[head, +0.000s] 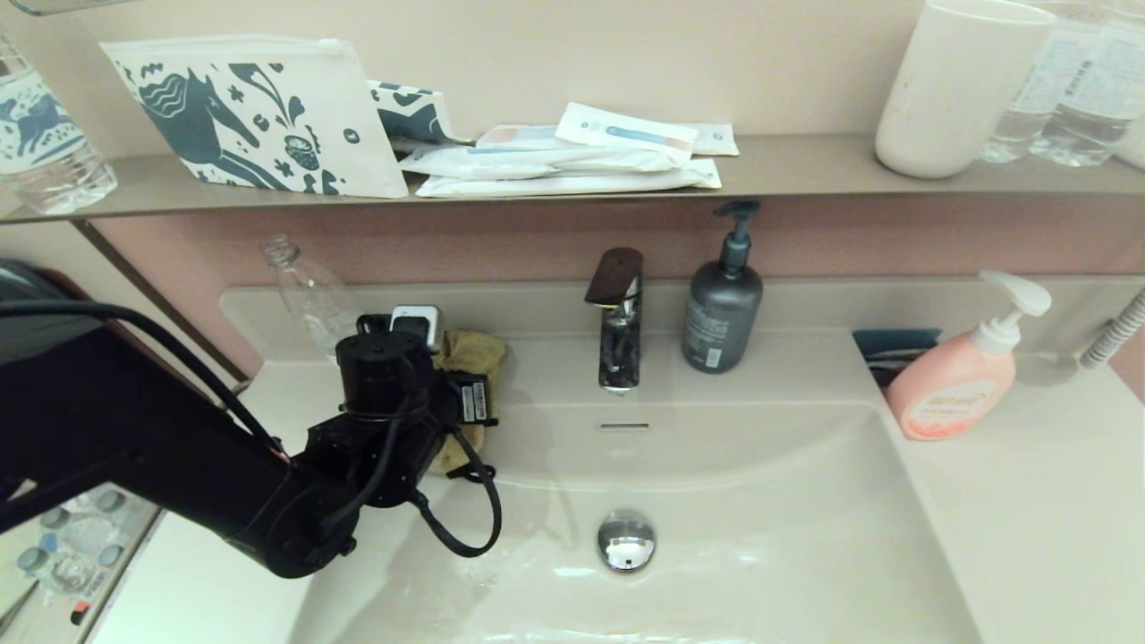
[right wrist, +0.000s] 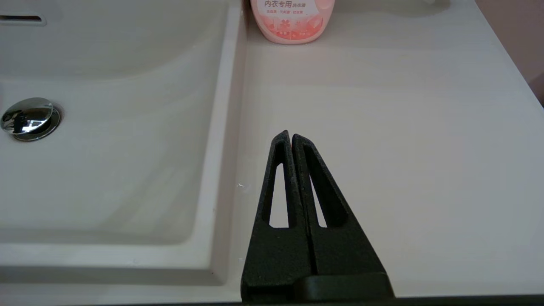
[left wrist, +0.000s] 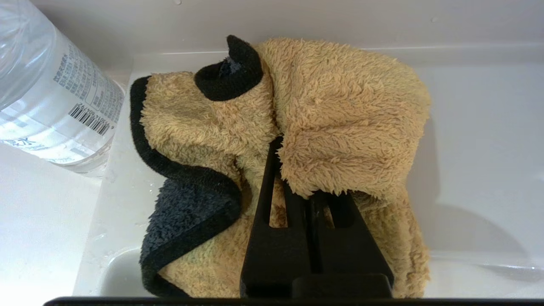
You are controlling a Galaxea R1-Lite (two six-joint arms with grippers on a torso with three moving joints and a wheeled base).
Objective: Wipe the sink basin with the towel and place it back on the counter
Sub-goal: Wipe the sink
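The mustard-yellow towel [left wrist: 340, 110] with black edging is bunched at the back left corner of the sink basin [head: 760, 501], beside a clear bottle. My left gripper [left wrist: 293, 170] is shut on the towel, its fingertips buried in the folds. In the head view the towel [head: 470, 351] shows past my left wrist, with its lower part hanging over the basin's rim. The chrome drain plug [head: 626, 540] and overflow slot [head: 623, 426] are uncovered. My right gripper [right wrist: 291, 135] is shut and empty over the counter [right wrist: 382, 106] to the right of the basin; it is out of the head view.
A clear plastic bottle [head: 309, 300] stands just left of the towel. The faucet [head: 619, 322] and a dark pump bottle [head: 723, 304] stand behind the basin. A pink pump bottle [head: 957, 380] is on the right counter. The shelf [head: 805, 174] above holds pouches and a cup.
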